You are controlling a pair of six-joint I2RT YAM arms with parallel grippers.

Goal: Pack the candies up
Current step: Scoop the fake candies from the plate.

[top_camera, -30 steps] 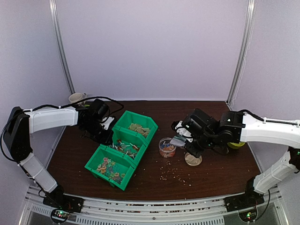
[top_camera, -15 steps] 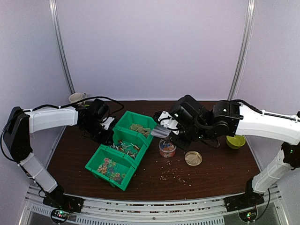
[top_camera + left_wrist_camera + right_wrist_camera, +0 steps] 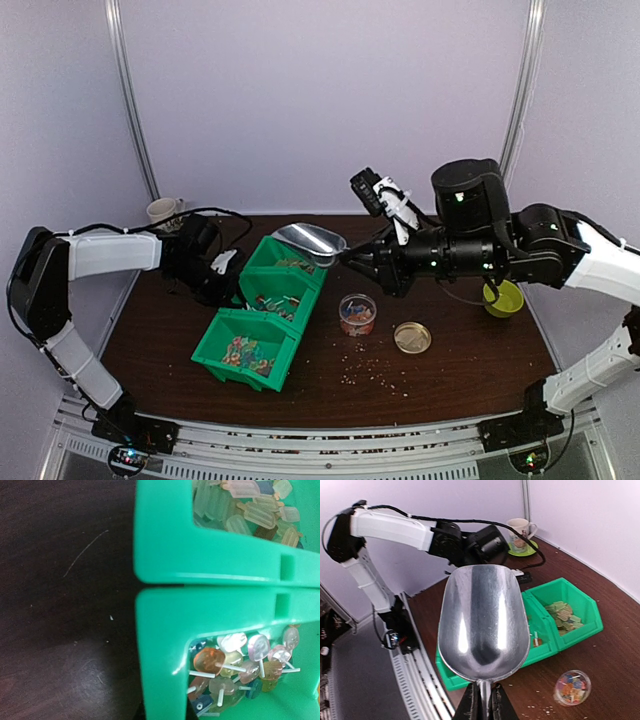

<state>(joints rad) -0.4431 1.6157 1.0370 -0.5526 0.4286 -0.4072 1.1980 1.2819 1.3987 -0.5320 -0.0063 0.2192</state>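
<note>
Candies fill a small clear jar [image 3: 357,314], which also shows in the right wrist view [image 3: 572,686]. More candies lie in a row of three green bins [image 3: 262,322]: lollipop shapes [image 3: 235,664] and pale ones [image 3: 246,509]. My right gripper [image 3: 360,262] is shut on the handle of an empty metal scoop [image 3: 311,240], held high over the far bin; the wrist view shows its bowl [image 3: 484,620] bare. My left gripper [image 3: 213,272] is at the bins' left side. Dark finger shapes straddle the green wall [image 3: 160,660].
A round gold lid [image 3: 412,338] lies right of the jar. Pale crumbs [image 3: 372,372] are scattered in front of it. A yellow-green bowl [image 3: 503,298] stands at the right and a mug [image 3: 163,210] at the back left.
My right arm lifted the scoop from beside the jar and swung it up and left, over the far bin. The bins shifted; the near bin turned slightly.
</note>
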